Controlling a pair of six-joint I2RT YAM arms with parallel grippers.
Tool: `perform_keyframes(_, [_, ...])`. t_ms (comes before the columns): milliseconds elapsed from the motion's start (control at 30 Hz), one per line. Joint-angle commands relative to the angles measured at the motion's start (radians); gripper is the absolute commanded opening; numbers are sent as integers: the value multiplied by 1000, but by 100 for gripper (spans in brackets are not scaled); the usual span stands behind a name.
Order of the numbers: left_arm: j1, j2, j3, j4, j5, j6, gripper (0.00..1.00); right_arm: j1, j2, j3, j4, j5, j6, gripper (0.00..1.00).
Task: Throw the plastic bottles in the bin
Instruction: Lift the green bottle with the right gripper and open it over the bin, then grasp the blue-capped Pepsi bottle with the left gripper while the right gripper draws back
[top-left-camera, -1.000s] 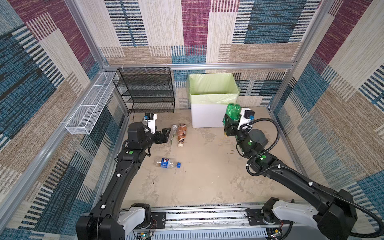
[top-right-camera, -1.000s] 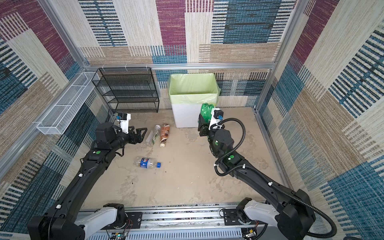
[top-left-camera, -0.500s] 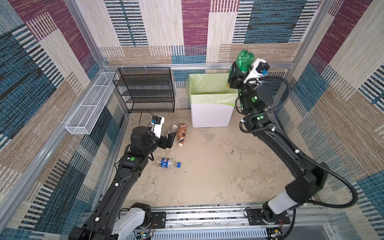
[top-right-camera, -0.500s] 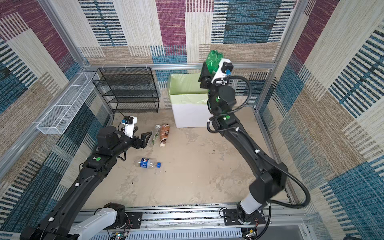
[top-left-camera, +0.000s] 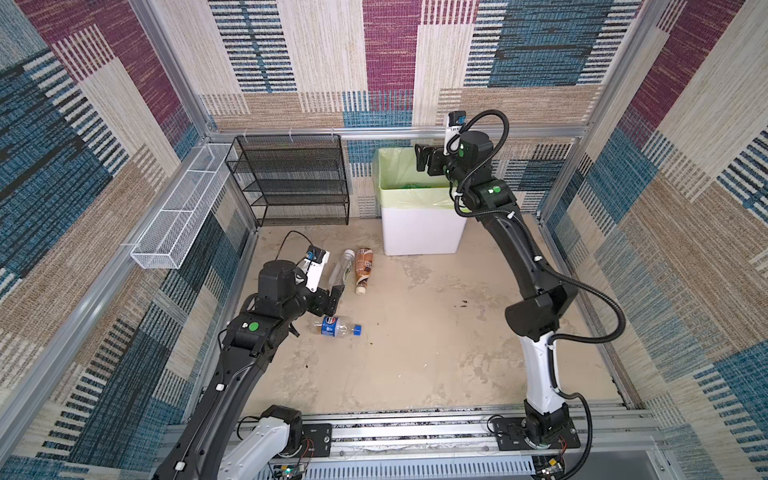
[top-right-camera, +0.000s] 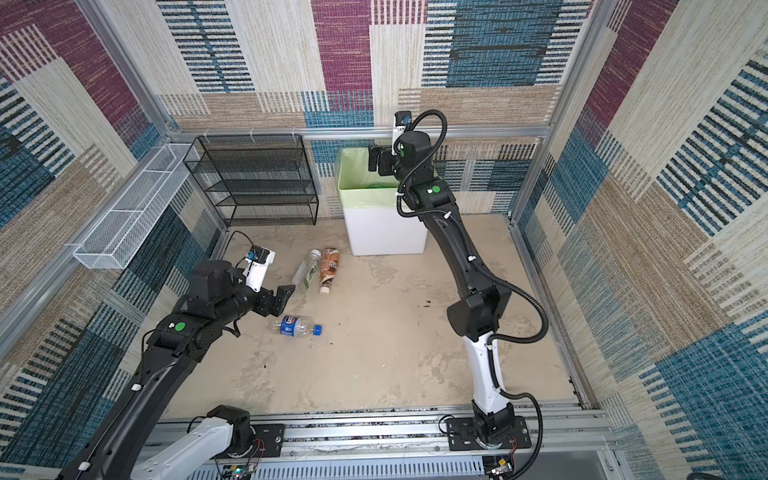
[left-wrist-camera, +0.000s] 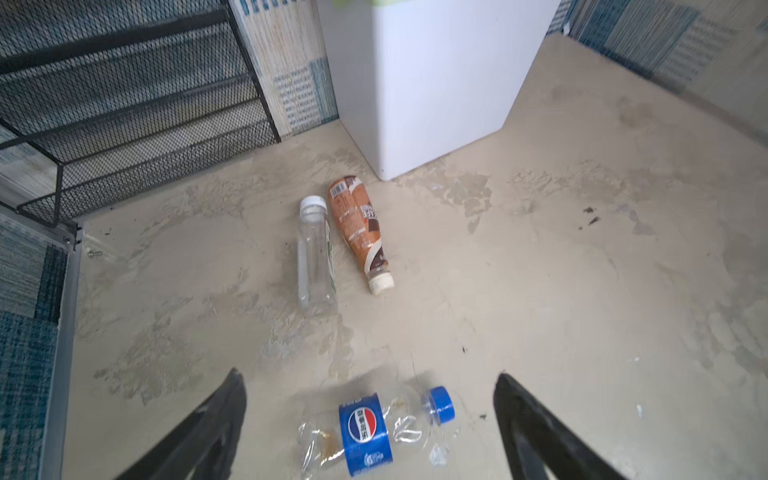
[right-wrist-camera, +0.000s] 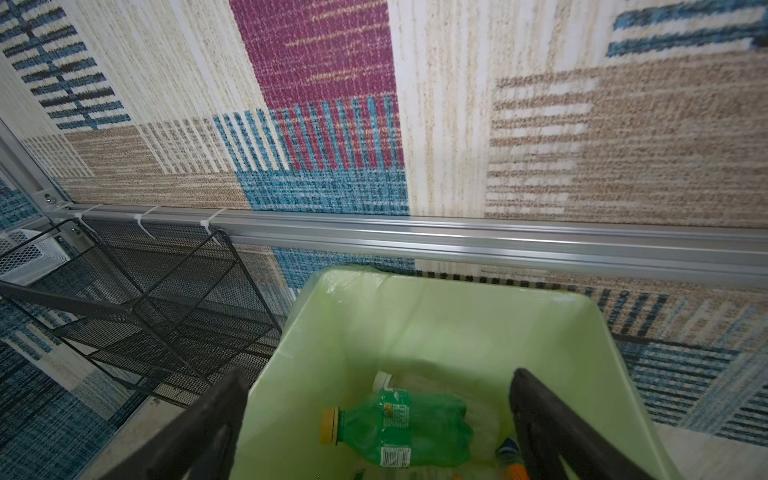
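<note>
1. Green bottle (right-wrist-camera: 399, 428) is lying inside the bin (top-left-camera: 419, 232), with the right gripper (right-wrist-camera: 378, 374) hanging wide open and empty above it.
2. Three more are lying on the floor (top-left-camera: 415, 332): clear bottle (left-wrist-camera: 314, 253), brown bottle (left-wrist-camera: 359, 228), blue-label bottle (left-wrist-camera: 365, 432).
3. Left gripper (left-wrist-camera: 370, 376) is hovering wide open near the blue-label bottle.

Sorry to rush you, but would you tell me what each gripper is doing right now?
Left gripper: open, empty, near the blue-labelled bottle.
Right gripper: open, empty, above the bin; a green bottle lies inside.
</note>
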Motion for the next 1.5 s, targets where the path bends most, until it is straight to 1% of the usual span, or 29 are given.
perform_keyframes(0, [-15,21,14,-81,-18,102,94,-1,-159,-242,293,24,-24,99])
perform_keyframes(100, [-48,45,21,-112,-25,187,96,-3,-298,-479,413,40,-28,99])
perform_keyframes(167, [-54,66,34,-130,-2,232,96,-13,-390,-645,473,48,-18,99])
perform_keyframes(267, [-57,110,46,-172,40,318,98,-40,-514,-867,532,36,15,99])
perform_keyframes(333, [-71,145,50,-214,32,382,98,-61,-584,-988,552,29,43,99])
perform_keyframes(467, [-115,201,37,-274,-76,511,98,-116,-698,-1181,565,-1,93,99])
perform_keyframes(567, [-130,228,-3,-274,-137,574,98,-154,-745,-1275,569,-29,126,99])
perform_keyframes(667, [-141,255,-44,-263,-183,613,98,-183,-774,-1349,578,-71,152,99])
perform_keyframes(767, [-143,277,-68,-225,-202,626,98,-198,-780,-1395,585,-102,163,99])
perform_keyframes(867, [-147,317,-75,-191,-241,635,98,-204,-775,-1418,588,-129,167,99])
perform_keyframes(1133, [-162,415,-103,-93,-319,685,98,-210,-758,-1447,612,-156,194,99])
perform_keyframes(1200, [-163,444,-99,-58,-357,691,98,-211,-761,-1450,617,-157,196,99])
perform_keyframes(1300, [-164,488,-85,-49,-368,699,97,-211,-755,-1451,619,-156,197,99])
perform_keyframes(1467, [-168,537,-66,-66,-342,674,97,-213,-761,-1462,617,-146,202,99])
